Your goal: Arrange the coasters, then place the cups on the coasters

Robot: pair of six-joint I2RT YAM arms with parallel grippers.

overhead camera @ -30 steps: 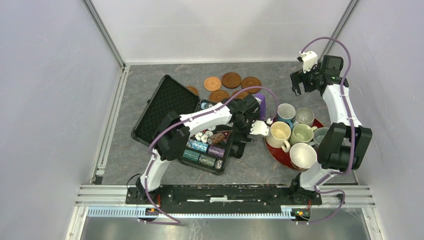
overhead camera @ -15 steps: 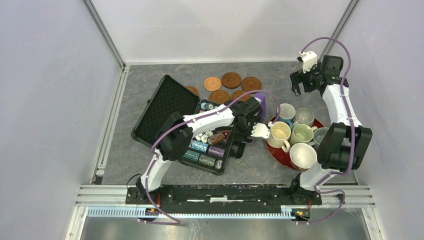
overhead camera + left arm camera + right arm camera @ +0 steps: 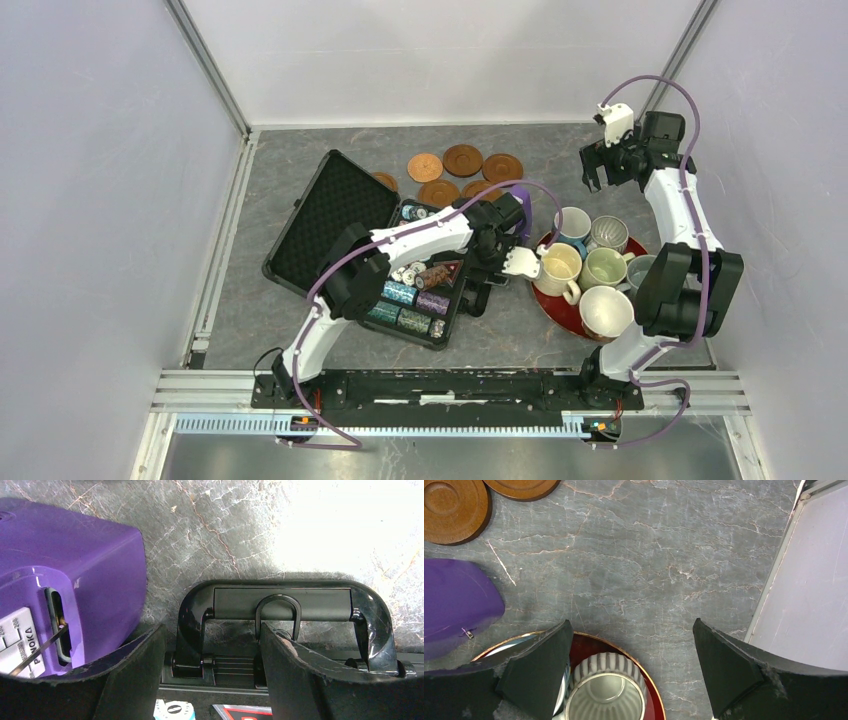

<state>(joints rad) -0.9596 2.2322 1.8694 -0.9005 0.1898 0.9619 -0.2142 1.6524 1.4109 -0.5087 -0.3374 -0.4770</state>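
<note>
– When you look down from the top, where are the coasters (image 3: 462,159)?
– They lie in a bunch at the far side of the table (image 3: 560,150), just past the open black case (image 3: 330,215). No cup is on them.
– And the cups (image 3: 557,268)?
– All six sit close together on the red tray (image 3: 553,303), over on the right.
– What about the left gripper (image 3: 210,645)?
– It is low down by the case handle (image 3: 280,602), next to a purple thing (image 3: 75,570). Its fingers are part way open, and I see nothing held between them.
– And the right gripper (image 3: 631,625)?
– It hangs over bare table past the far edge of the tray, beyond the grey striped cup (image 3: 606,690). Its fingers are spread wide and hold nothing.
</note>
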